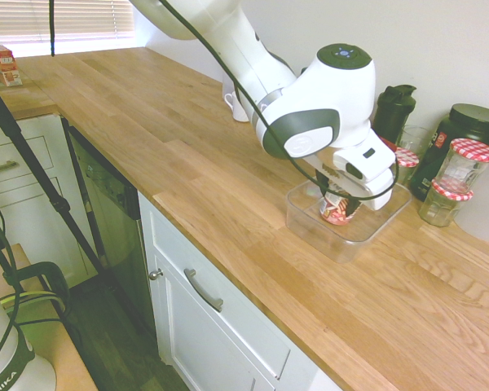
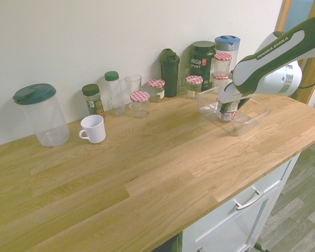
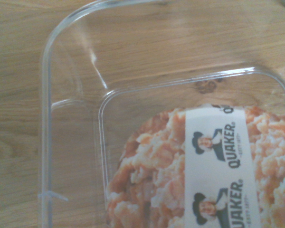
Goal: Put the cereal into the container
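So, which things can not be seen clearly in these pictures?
- Whether the cereal rests on the container floor: unclear in both exterior views.
- Cereal's lower part: cut off by the wrist view's edge.
- Gripper fingertips: too small in the second exterior view.

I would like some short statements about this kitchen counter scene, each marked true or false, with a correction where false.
1. The gripper is shut on the cereal. True.
2. The cereal is inside the container. True.
3. The white mug stands inside the container. False: it stands on the counter, far from the container.
4. The jar with a red-checked lid lies on its side. False: it stands upright near the wall.
5. The wrist view shows print on the cereal reading QUAKER. True.
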Controlling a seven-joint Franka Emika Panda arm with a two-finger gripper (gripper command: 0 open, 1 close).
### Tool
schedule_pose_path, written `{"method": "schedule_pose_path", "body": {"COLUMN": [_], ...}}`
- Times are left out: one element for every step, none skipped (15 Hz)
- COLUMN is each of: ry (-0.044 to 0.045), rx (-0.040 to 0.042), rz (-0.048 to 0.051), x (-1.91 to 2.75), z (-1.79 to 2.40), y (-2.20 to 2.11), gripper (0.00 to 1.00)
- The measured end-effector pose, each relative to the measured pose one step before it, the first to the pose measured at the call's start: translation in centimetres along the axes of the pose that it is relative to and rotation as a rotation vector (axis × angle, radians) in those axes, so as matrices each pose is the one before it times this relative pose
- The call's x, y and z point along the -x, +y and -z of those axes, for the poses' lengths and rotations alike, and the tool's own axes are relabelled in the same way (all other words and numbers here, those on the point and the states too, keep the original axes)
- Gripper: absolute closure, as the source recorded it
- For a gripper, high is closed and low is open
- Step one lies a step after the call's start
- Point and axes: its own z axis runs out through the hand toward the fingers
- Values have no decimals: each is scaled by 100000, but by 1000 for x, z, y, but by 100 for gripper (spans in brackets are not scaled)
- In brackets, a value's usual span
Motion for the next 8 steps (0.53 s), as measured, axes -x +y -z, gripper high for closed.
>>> {"method": "schedule_pose_path", "body": {"ry": [-859,-342,-268,-611,-413,-1038,-849,-844], "rx": [638,390,478,750,620,1161,1526,1423], "rz": [981,738,873,978,766,597,543,284], "x": [102,19,22,72,39,119,109,98], "z": [-36,5,-7,-50,-7,-120,-109,-96], "y": [-109,-76,-45,-15,-10,81,72,63], "gripper": [0,0,0,0,0,0,0,0]}}
